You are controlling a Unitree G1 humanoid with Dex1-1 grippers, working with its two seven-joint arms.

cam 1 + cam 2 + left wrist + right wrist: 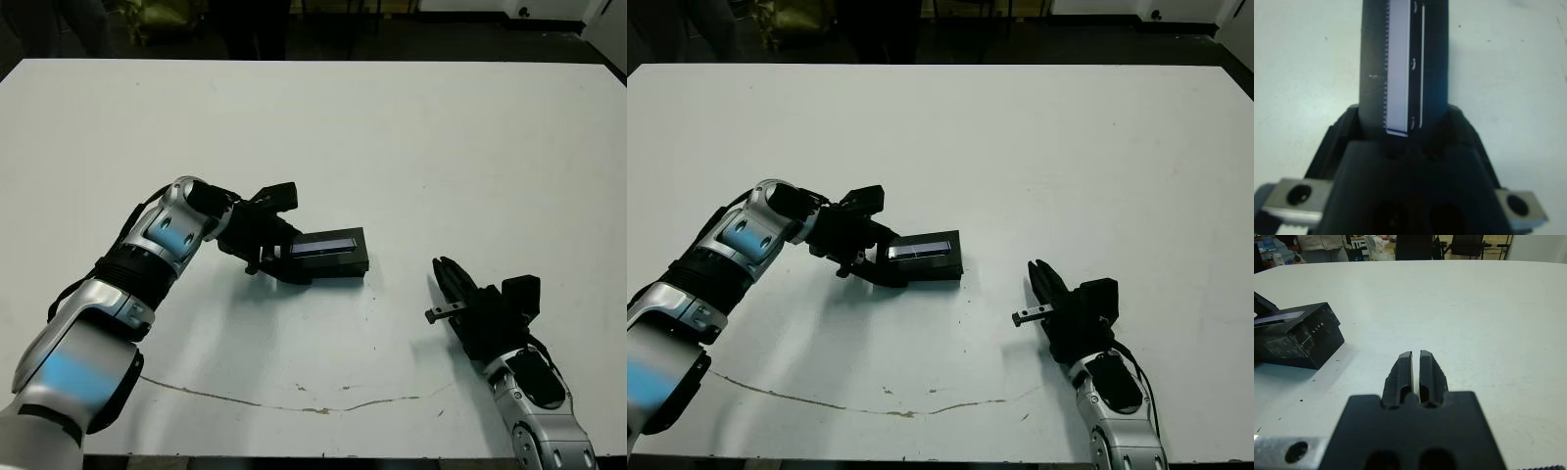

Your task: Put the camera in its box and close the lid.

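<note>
Box [1300, 335], lid [323, 245] on, sits mid-table [392, 147]; its side reads "LITE" faintly, only in the right wrist view. Left claw [266, 257] is at the box's end, gripping it. Right claw [1415, 372], well apart, fingers pressed together, empty.

Robot body: silver-grey arm shells, black joints and grippers.
The left arm [147, 257] has glossy silver segments with black ribbed bands; the right gripper [1416, 369] has two ridged black fingers, with a silver screwed bracket [1290, 451] beside its body.
</note>
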